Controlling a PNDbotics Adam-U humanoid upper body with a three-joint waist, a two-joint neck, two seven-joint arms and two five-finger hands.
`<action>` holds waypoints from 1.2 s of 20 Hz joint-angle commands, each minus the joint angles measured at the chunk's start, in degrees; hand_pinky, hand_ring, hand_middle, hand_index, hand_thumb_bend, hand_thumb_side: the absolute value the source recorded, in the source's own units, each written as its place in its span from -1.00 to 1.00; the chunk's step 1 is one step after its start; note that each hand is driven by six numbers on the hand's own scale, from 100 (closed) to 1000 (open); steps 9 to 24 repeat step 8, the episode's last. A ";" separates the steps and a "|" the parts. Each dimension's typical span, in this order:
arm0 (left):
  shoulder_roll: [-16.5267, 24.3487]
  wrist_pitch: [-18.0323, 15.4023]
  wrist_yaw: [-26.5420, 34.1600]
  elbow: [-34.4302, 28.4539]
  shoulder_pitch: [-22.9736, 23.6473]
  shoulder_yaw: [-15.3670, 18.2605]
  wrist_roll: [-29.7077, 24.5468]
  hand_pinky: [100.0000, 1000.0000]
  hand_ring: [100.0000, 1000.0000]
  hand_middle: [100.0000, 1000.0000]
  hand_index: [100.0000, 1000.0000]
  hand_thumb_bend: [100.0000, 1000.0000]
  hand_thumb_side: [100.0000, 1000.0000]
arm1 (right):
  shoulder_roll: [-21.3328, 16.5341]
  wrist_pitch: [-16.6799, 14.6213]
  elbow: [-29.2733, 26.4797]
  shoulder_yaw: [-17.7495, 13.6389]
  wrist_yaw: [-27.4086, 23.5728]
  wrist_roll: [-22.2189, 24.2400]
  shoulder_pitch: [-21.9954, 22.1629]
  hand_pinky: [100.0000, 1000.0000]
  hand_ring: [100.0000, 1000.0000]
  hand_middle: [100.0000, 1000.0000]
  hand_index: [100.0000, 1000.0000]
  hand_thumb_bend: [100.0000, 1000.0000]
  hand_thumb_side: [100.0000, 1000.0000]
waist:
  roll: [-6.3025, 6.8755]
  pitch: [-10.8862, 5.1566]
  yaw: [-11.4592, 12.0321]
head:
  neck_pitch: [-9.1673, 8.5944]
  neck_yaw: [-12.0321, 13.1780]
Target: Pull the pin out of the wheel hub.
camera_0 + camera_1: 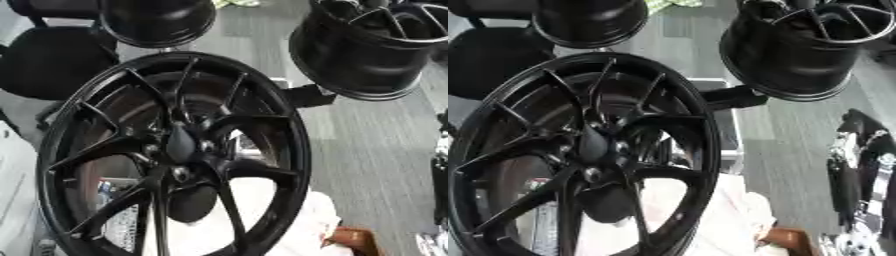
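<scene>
The black wheel hub [175,155] stands well to the left of the right hand [855,170], which hangs at the view's edge; whether that hand is open or closed cannot be told. The left hand is out of sight. A small pale stud [181,173] beside the hub's centre may be the pin. It looks stiff, smooth and likely slippery, best pinched at its exposed head and drawn straight out. The spokes crowd closely around it. The open floor between hand and rim leaves room to approach.
</scene>
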 commanded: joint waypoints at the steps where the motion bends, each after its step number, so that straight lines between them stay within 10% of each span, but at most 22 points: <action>1: 1.16 1.43 2.37 -3.38 -0.63 1.36 2.42 0.60 0.52 0.47 0.68 -1.00 0.08 | -0.76 -0.20 -0.71 -0.25 -0.05 0.11 -0.22 0.75 0.62 0.28 0.44 -1.00 0.32 | 0.27 -0.98 0.09 | -0.29 -0.11; 8: -5.67 -3.11 8.31 -12.92 -3.75 -0.72 1.63 0.58 0.48 0.43 0.65 -1.00 -0.01 | -1.31 -1.36 -0.71 -0.20 0.63 -0.02 -0.50 0.75 0.62 0.28 0.44 -1.00 0.23 | -0.52 -1.20 0.08 | 0.06 0.05; 24: -5.67 -3.11 8.31 -12.92 -3.75 -0.72 1.63 0.58 0.48 0.43 0.65 -1.00 -0.01 | -1.31 -1.36 -0.71 -0.20 0.63 -0.02 -0.50 0.75 0.62 0.28 0.44 -1.00 0.23 | -0.52 -1.20 0.08 | 0.06 0.05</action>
